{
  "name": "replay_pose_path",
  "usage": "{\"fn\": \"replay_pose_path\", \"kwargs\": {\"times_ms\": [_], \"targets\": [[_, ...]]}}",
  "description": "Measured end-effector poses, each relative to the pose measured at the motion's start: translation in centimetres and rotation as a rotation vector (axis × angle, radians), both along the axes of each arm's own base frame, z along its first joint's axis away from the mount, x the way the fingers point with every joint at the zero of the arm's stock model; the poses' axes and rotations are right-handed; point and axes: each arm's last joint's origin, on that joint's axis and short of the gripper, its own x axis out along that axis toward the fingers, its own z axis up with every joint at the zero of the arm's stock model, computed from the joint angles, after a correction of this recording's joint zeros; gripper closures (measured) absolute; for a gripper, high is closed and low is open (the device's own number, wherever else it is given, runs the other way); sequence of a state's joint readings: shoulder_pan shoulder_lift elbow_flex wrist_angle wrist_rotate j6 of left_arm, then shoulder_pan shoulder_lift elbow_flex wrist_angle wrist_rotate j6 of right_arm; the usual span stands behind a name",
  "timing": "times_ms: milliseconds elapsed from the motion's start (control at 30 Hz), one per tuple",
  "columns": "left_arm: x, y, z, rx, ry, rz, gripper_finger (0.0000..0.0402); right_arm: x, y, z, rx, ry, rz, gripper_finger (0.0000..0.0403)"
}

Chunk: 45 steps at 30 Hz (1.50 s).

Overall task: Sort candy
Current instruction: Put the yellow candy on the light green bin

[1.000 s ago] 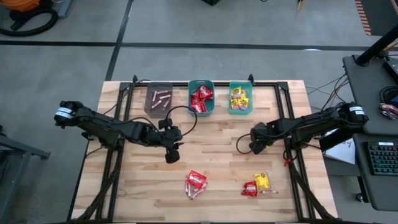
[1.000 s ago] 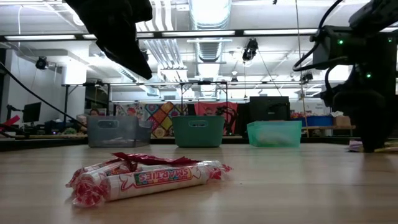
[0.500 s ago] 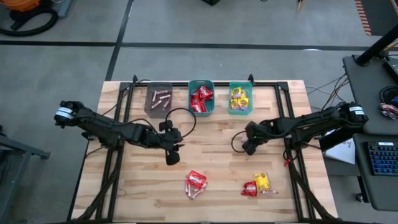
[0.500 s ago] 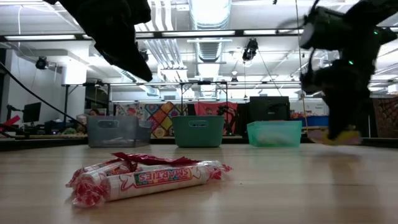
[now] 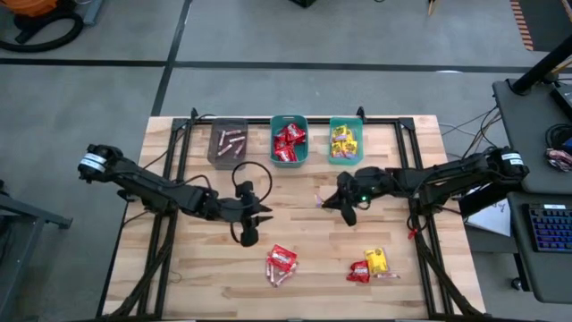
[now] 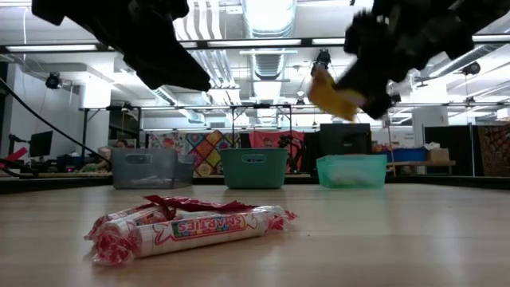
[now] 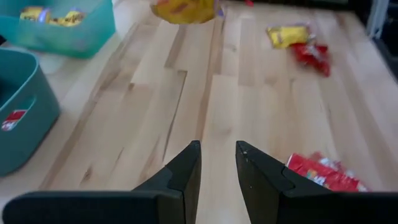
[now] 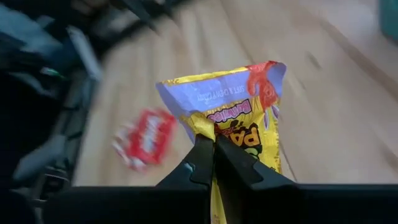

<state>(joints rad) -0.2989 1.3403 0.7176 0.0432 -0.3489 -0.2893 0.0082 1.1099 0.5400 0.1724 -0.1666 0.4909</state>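
Right wrist view shows the right gripper (image 8: pixel 213 152) with its jaws pinching a yellow candy packet (image 8: pixel 239 118), held in the air above the middle of the surface (image 5: pixel 304 210). Left gripper (image 7: pixel 217 163) hovers with jaws slightly spread near the red candy pile (image 5: pixel 281 264); more candy (image 5: pixel 370 265) lies apart.
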Motion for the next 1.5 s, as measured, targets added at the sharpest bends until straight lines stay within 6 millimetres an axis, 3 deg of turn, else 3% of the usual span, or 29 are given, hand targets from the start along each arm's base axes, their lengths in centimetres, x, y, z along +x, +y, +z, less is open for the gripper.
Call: {"fn": "replay_pose_path", "kwargs": {"times_ms": [200,400,567,733,867,1067,1300,1500], "targets": [[-0.2,0.1,-0.7,0.009,-0.044,-0.012,0.0318,0.9,-0.1,2.1,-0.101,-0.258,0.049,0.0394],[-0.4,0.3,-0.5,0.111,-0.016,-0.065,0.0318,1.2,-2.5,3.6,-0.216,-0.351,-0.146,0.0394],[-0.9,1.3,0.4,0.203,0.02,-0.086,0.0318,1.1,-7.0,4.8,-0.286,-0.189,-0.393,0.0394],[-1.7,3.4,1.0,0.278,0.076,-0.059,0.0318,-1.0,-12.1,4.9,-0.358,0.119,-0.714,0.0394],[-2.2,5.3,1.4,0.302,0.106,-0.004,0.0318,-2.6,-15.4,3.6,-0.292,0.236,-0.83,0.0394],[-2.4,6.4,1.9,0.284,0.076,0.051,0.0318,-3.0,-18.9,-0.6,-0.208,0.413,-0.881,0.0394],[-2.2,6.4,2.0,0.241,0.042,0.079,0.0318,-2.6,-21.2,-3.5,-0.179,0.53,-0.899,0.0394],[-2.1,6.7,1.9,0.318,0.065,0.046,0.0318,-1.9,-21.8,-4.0,-0.172,0.545,-0.903,0.0394]]}}
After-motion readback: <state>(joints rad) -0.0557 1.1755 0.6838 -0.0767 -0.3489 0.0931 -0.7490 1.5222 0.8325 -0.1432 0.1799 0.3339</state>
